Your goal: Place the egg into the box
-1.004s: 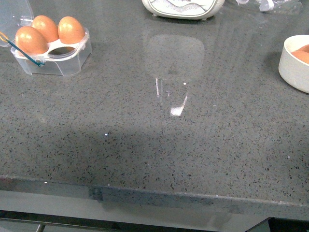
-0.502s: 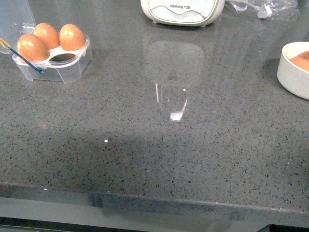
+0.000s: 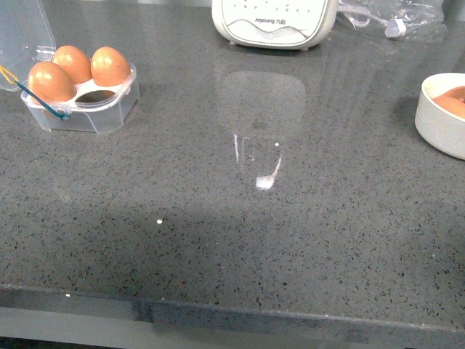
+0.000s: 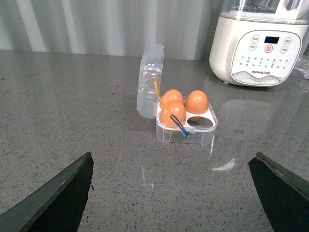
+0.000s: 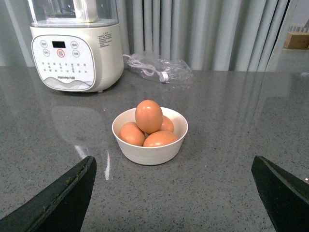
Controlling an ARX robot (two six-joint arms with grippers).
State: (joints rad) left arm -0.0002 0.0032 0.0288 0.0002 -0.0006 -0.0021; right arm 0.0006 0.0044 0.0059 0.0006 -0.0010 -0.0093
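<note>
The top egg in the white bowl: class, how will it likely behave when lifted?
The top egg looks smooth and glossy, so it may slip in the jaws. Its shell probably cracks under hard squeezing. Perched on the other eggs, it could roll if nudged.

The egg (image 5: 148, 116) is smooth and orange-brown, perched upright on top of the other brown eggs heaped in a round white bowl (image 5: 150, 155) at the right of the worktop (image 3: 240, 240). The box (image 3: 94, 116), a small clear plastic four-cell carton, sits well apart at the far left with its hinged lid (image 4: 149, 79) standing open. It holds three brown eggs (image 4: 196, 102) and one empty cell (image 4: 202, 124), and a blue-and-yellow wire tie (image 4: 179, 126) hangs over its edge.
</note>
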